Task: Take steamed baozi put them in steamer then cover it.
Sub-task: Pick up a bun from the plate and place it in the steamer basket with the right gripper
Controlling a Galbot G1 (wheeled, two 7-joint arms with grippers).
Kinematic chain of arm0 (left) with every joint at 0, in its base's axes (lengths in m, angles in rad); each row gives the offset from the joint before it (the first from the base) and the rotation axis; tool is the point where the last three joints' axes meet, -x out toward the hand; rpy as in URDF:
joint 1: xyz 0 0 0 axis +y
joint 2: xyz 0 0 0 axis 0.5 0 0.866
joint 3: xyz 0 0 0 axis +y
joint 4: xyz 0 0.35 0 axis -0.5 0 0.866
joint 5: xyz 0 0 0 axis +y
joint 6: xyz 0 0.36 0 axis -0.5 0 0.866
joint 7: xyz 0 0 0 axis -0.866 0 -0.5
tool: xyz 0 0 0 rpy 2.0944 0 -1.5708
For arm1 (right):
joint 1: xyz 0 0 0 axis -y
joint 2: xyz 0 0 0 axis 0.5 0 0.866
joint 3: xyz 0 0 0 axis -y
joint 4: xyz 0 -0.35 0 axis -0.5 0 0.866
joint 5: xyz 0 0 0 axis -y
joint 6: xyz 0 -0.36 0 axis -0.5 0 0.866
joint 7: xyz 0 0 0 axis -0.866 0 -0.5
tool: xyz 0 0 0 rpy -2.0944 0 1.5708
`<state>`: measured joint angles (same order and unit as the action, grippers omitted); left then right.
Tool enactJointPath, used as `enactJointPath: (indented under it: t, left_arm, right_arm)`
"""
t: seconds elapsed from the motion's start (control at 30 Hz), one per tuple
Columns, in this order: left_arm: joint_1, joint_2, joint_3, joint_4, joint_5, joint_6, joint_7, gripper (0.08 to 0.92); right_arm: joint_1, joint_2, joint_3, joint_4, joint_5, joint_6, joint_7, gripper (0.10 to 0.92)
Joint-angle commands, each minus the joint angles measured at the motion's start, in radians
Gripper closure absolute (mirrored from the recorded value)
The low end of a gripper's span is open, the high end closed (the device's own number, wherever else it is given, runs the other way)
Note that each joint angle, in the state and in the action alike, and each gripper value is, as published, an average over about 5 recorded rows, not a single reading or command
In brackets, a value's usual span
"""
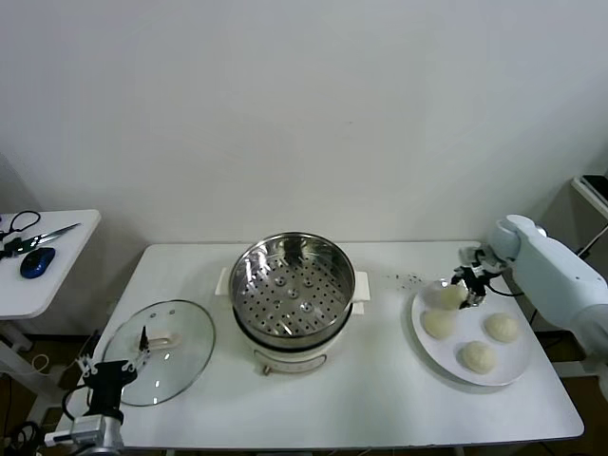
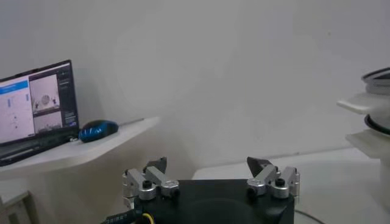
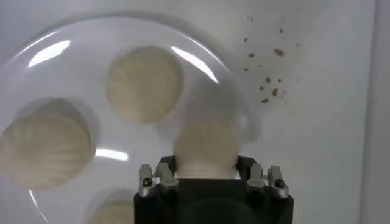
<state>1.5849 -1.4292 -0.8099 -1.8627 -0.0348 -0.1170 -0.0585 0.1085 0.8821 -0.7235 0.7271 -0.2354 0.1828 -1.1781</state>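
Note:
My right gripper (image 1: 459,290) (image 3: 206,163) is shut on one steamed baozi (image 1: 450,294) (image 3: 206,146), a cream dome held just above the far left part of the white plate (image 1: 513,366). Three more baozi (image 1: 438,323) (image 1: 501,327) (image 1: 478,356) lie on that plate. The steamer (image 1: 293,285), a shiny steel pot with a perforated tray on a white base, stands at mid-table with nothing in it. The cover (image 1: 160,351), a clear glass lid with a white bar handle, lies flat to the steamer's left. My left gripper (image 1: 114,366) (image 2: 206,165) hangs open near the lid's front left edge.
Dark crumbs (image 1: 408,278) (image 3: 268,73) dot the table between steamer and plate. A side table (image 1: 38,266) at the left carries scissors and a blue mouse (image 1: 36,261) (image 2: 97,129). A laptop (image 2: 33,109) shows in the left wrist view.

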Motion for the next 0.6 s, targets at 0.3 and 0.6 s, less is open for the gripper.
enactJointPath:
  t: [0.3, 0.6]
  left_arm:
    - [0.018, 0.002, 0.001, -0.014, -0.006, -0.002, 0.003, 0.177]
    - [0.037, 0.006, 0.01, -0.014, -0.014, -0.006, 0.007, 0.177]
  right_arm:
    - [0.55, 0.17, -0.43, 0.205, 0.243, 0.177, -0.086, 0.367]
    - [0.577, 0.407, -0.456, 0.271, 0.181, 0.299, -0.089, 0.356]
